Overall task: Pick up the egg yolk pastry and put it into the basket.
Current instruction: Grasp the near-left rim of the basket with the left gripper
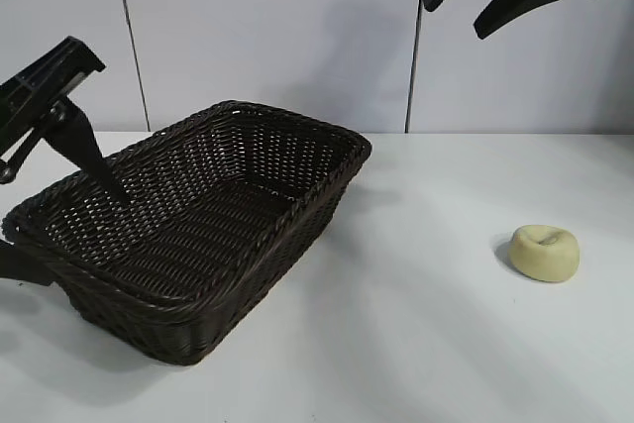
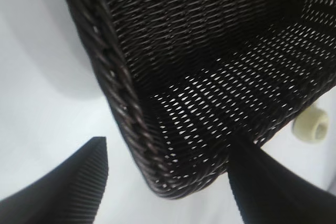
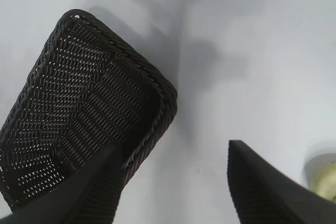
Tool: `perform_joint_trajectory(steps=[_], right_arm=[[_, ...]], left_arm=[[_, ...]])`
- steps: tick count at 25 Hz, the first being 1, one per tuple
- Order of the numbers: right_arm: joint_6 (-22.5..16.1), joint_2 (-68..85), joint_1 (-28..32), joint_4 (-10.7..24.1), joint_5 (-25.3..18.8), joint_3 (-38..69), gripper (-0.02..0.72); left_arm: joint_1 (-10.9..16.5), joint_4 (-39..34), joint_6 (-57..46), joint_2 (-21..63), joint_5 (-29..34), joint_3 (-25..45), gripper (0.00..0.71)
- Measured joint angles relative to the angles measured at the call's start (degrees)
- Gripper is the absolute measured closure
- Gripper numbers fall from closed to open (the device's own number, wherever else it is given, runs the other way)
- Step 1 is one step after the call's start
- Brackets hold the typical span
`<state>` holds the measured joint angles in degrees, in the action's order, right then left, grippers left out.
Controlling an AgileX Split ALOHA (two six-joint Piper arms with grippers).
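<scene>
The egg yolk pastry is a small pale yellow rounded puck with a shallow dent on top, lying flat on the white surface. The basket, large, rectangular, dark brown wicker with a braided rim and sloping sides, sits upright well apart at its nine o'clock, holding nothing.

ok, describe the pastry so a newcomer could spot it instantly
Start at the basket, the big dark wicker one on the white table. Look to its right, well clear of it: the egg yolk pastry sits alone there, a small pale yellow puck with a dented top.
</scene>
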<state>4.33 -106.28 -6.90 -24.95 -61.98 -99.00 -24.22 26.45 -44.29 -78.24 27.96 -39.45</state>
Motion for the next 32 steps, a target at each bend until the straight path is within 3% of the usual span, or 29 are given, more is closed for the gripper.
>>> perform_joint_trajectory(steps=[11,18,32], right_arm=[[0.0,0.0,0.0,0.0,0.0,0.0,0.272],[0.0,0.0,0.0,0.0,0.1,0.0,0.272],[0.0,0.0,0.0,0.1,0.1,0.0,0.272]], left_arm=[[0.0,-12.0,-11.4,0.0,0.1,0.1,0.232],[0.0,-12.2,-11.7,-0.7,-1.0,0.1,0.232],[0.0,-12.0,-11.7,-13.3,-7.8,0.1,0.232]])
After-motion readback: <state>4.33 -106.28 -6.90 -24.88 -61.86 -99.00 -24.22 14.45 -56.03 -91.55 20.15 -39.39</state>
